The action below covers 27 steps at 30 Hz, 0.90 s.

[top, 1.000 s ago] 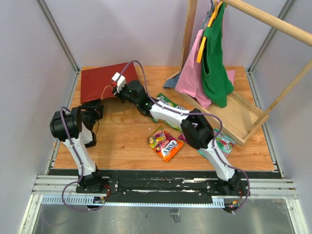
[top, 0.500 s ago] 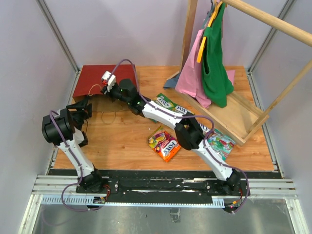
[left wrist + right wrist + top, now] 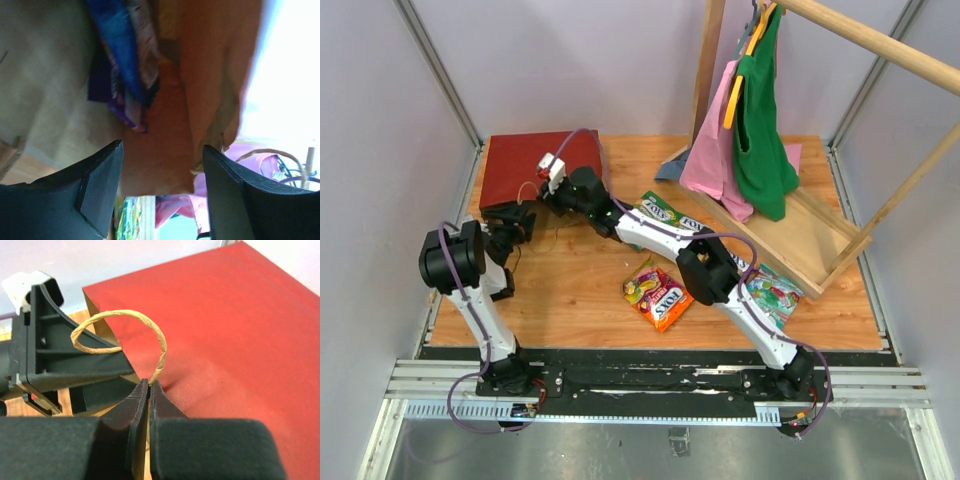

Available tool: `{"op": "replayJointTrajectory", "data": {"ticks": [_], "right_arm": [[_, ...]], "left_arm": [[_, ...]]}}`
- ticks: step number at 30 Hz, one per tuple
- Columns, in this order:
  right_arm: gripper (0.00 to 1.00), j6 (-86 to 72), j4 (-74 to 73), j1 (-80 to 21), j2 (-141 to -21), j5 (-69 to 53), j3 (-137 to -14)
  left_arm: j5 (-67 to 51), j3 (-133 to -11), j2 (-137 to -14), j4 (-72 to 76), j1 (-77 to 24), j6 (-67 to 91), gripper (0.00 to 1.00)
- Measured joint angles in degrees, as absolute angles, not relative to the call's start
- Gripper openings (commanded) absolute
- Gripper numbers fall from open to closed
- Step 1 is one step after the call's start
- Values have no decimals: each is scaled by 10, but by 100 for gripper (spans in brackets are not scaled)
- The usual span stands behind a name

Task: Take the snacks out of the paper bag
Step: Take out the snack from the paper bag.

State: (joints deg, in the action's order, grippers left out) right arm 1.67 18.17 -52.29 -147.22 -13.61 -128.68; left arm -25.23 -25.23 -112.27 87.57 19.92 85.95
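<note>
Where the right jaws meet: the right gripper [image 3: 145,390] is pinched closed on the pale twine handle [image 3: 117,322], whose loop rises above the fingertips.
Left jaws: the left gripper [image 3: 160,185] stands spread with nothing between its fingers, aimed into the bag's mouth.
Just beyond the left jaws: a blue packet [image 3: 124,45] and a purple packet [image 3: 102,80] lie together against the brown inner wall, untouched.
Paper bag: one paper bag [image 3: 525,165], dark red, lies on its side at the far left of the table [image 3: 570,300], with its mouth toward the left gripper.
Out on the table: a green packet [image 3: 665,210] lies just beside the right arm. An orange packet with yellow-and-pink print lies near the middle. A teal packet [image 3: 778,295] lies partly under the right arm.
Snack count: three seen out and two seen inside; the arm or the bag's depth may hide more.
Progress: judged partly done, since several packets are out and at least two are left to draw out.
Other things: one pink garment [image 3: 715,150] and one green garment [image 3: 760,140] hang by one wooden frame [image 3: 820,240] at the far right.
</note>
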Motion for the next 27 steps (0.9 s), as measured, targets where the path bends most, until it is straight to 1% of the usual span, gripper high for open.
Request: {"op": "replayJointTrajectory", "data": {"ticks": [6,13,19,27], "right_arm": [[1,4,182,-499,-1465,-156,-1274],[1,-37,196,-472,-1452,-201,-1275],[1,-60,193,-463,-1452,-217,-1301],[1,-74,197,-463,-1452,-227,-1319]], "left_arm": [[-241,-266,-1187,876,164,864,68],[-217,-262,-1188,877,155,862,68],[-191,-217,-1183,876,144,860,68],[-164,-249,-1205,878,106,882,67]]}}
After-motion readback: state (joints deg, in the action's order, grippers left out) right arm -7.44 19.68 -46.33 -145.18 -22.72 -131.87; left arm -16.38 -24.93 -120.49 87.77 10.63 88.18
